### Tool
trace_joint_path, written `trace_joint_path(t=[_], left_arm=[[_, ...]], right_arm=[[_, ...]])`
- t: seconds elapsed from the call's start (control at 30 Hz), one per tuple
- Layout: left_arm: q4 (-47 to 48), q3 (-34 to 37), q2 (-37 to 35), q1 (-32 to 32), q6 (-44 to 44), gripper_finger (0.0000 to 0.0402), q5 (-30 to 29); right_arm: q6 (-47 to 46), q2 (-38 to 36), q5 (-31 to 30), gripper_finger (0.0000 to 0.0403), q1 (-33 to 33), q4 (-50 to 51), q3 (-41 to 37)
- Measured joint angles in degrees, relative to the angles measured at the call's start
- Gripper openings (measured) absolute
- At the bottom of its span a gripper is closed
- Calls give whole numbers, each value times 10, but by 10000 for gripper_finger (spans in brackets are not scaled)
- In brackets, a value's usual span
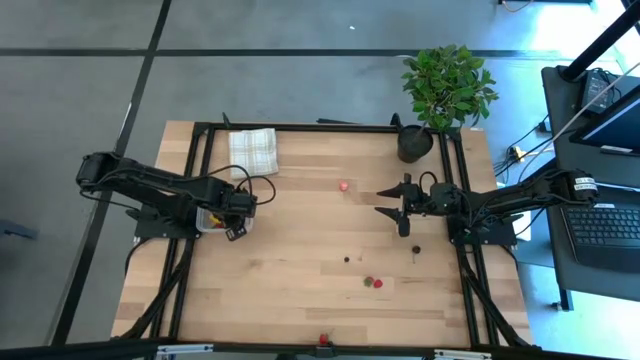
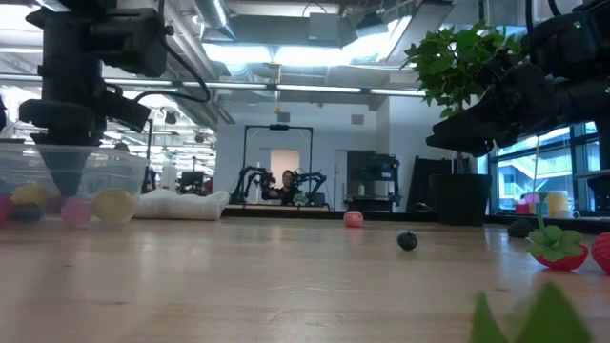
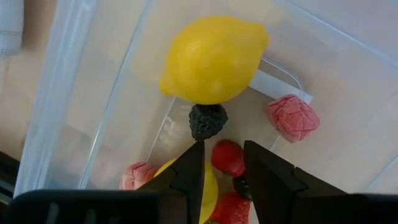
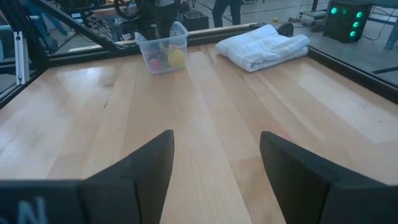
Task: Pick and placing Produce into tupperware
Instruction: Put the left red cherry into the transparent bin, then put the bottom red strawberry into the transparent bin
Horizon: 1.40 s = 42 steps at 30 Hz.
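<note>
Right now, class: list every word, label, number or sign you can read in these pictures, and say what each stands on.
"N": a pale letter, cut off at the picture's edge, on the housing of the right gripper.
White sticker on the right arm: too small to read.
White label inside the tupperware: no print can be made out.
Laptop keys: too small to read.

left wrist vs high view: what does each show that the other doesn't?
Only the left wrist view: what lies in the tupperware, a whole lemon, a dark berry, pink pieces, a red piece between the fingers.

Only the high view: the loose produce on the table, the cloth, the plant, the open right gripper.

Both: the left gripper over the tupperware.
</note>
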State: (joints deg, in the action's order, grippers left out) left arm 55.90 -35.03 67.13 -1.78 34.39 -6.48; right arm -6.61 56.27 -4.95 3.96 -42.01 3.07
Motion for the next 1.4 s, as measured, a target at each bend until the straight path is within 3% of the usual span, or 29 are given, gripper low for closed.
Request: trace_joint_path(t=[0.47,0.8,1.23,1.4], left_arm=[[0,0,0,0,-2,124,0],[4,-10,-9,0,-15,123,-33],[27,-154,-67,-20,-67,98,-3],[-40,-211,-84,-49,-131,90,-7]], right_arm=[[-6,0,0,240,0,3,0],[-4,0,-1,240,0,-6,0],[-5,0,-16,240,0,-6,0],[-19,0,-16,240,0,-6,0]])
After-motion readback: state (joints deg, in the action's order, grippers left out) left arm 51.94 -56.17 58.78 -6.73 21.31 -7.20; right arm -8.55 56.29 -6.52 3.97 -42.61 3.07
